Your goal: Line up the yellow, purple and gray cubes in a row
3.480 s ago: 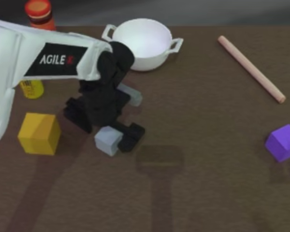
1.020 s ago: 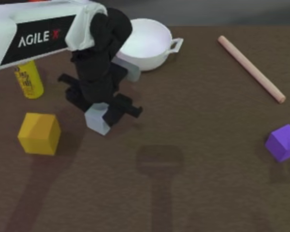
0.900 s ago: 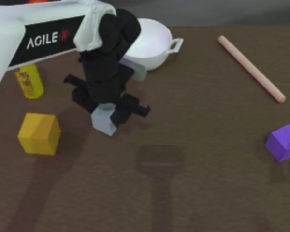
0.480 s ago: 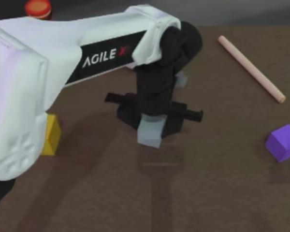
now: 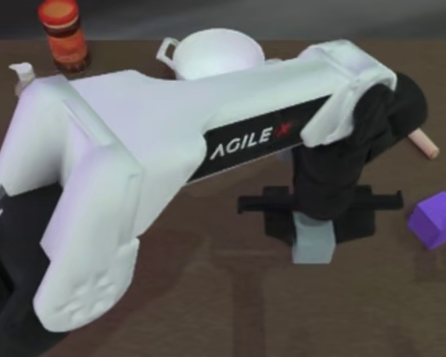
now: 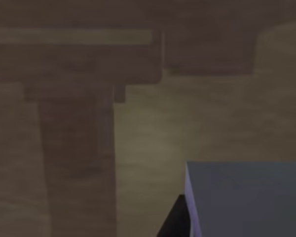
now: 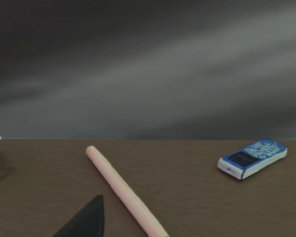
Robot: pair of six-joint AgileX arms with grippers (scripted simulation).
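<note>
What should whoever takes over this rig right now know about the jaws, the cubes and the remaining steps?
Left gripper: jaws shut on the gray cube, reaching across toward the table's right side, beside the purple cube.
Right gripper: only a dark tip shows in its wrist view; state unclear, arm apparently idle.
Yellow cube: hidden under the left arm in the top view.
Done: gray cube grasped.
Left: set the gray cube down, then bring the other two into a row with it.

Left arm: white link runs from lower left of top view diagonally to upper right, black wrist bent downward. Left hand (image 5: 313, 230) right of centre, fingers pointing down, clamped on the gray cube (image 5: 313, 242). Right arm out of top view.
</note>
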